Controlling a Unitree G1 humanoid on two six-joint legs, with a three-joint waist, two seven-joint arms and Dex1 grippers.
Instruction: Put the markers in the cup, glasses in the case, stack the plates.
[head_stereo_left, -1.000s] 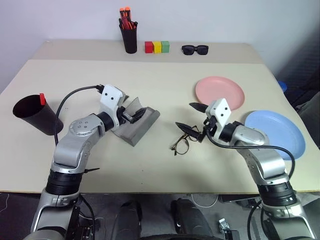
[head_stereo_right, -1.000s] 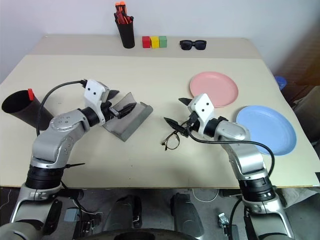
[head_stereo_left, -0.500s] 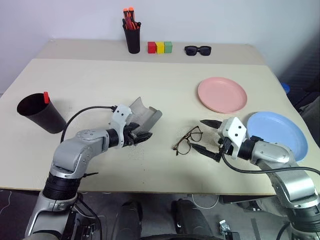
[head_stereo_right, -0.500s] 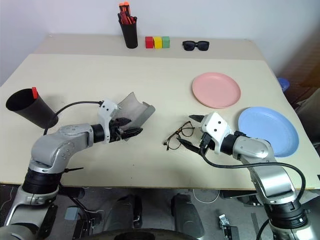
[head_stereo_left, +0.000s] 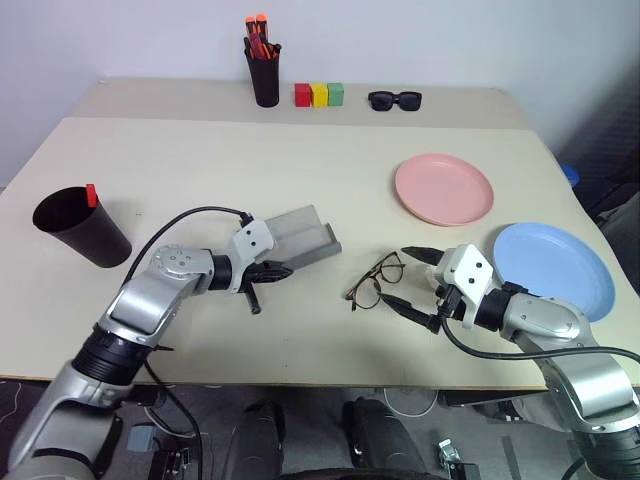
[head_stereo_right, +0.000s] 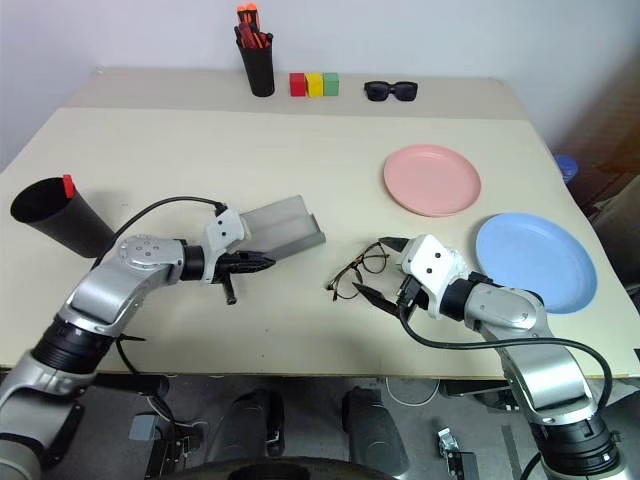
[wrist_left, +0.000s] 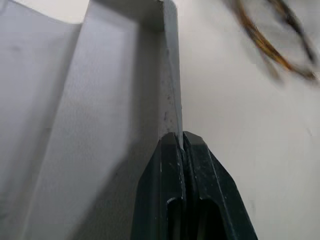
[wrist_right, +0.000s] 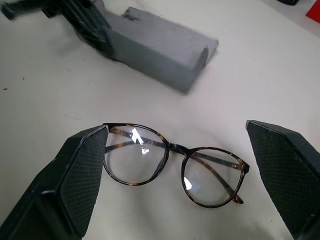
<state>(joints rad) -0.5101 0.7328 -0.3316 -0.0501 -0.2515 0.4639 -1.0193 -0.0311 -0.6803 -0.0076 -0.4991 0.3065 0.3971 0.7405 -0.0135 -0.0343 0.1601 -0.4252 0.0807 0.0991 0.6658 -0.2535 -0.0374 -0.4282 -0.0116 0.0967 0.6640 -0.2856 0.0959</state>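
Left eye view, containers first: large black tapered cup (head_stereo_left: 80, 227) at left edge of frame, red cap of one marker (head_stereo_left: 91, 194) poking above rim; rest of contents hidden. Smaller black cup (head_stereo_left: 265, 80) at top centre holding bunch of orange-red pens (head_stereo_left: 258, 35). Grey hard-shell glasses case (head_stereo_left: 301, 238) at centre-left, whether open or closed not clear, nothing seen inside.

Left gripper (head_stereo_left: 268, 272) pinched tight on near edge of case; left wrist view confirms black fingers (wrist_left: 172, 185) closed flat on thin grey wall. Right gripper (head_stereo_left: 418, 282) spread wide, lower right of centre, fingers either side of round wire-framed glasses (head_stereo_left: 374, 282) lying on tan table (head_stereo_left: 250, 160), not touching them; in right wrist view glasses (wrist_right: 172, 165) between both pads (wrist_right: 80, 175), case beyond.

Nothing between glasses and case.

Count: two plates, pink (head_stereo_left: 444, 189) and light blue (head_stereo_left: 553, 268), side by side at right, unstacked, apart. One pair chunky black sunglasses (head_stereo_left: 394, 99) top centre. Three small blocks (head_stereo_left: 319, 95): red, yellow, green, in row.
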